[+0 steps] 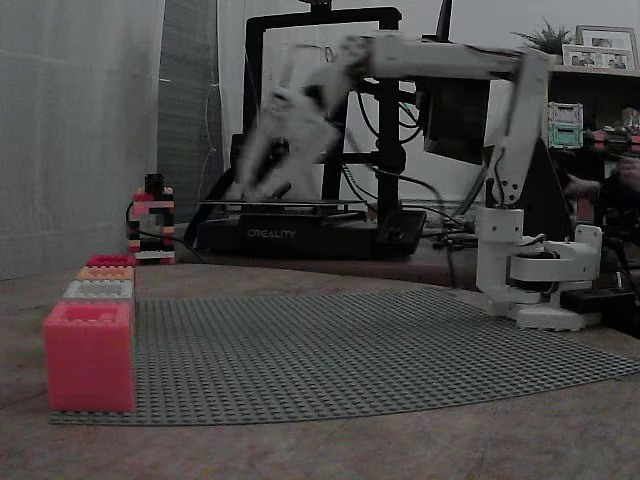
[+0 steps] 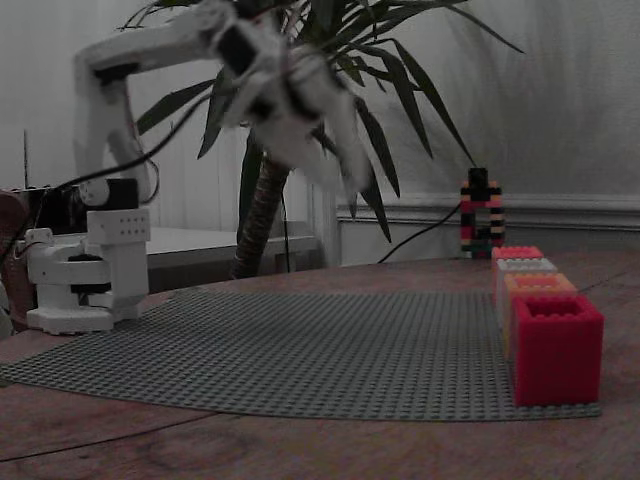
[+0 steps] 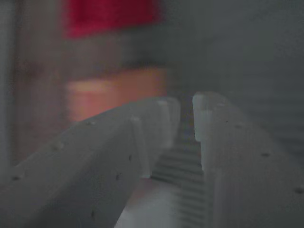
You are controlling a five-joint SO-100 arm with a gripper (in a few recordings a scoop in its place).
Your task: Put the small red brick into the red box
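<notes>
My white gripper (image 1: 262,172) hangs high above the grey baseplate (image 1: 350,350), blurred by motion, and appears again in the other fixed view (image 2: 335,150). In the wrist view its fingers (image 3: 164,121) stand almost together with a thin gap, and I see nothing between them. A red box (image 2: 556,346) ends the row of boxes at the plate's right edge, with an orange box (image 2: 538,285) behind it. Both are blurred in the wrist view, the red box (image 3: 111,16) beyond the orange box (image 3: 116,92). A pinkish-red box (image 1: 88,356) ends the row on the other side.
Between the end boxes sits a white box (image 1: 98,290). A small brick tower with a camera (image 1: 151,222) stands behind the row. The arm's base (image 1: 540,280) is at the plate's right edge, with a 3D printer (image 1: 310,230) behind. A palm (image 2: 300,150) stands in the background.
</notes>
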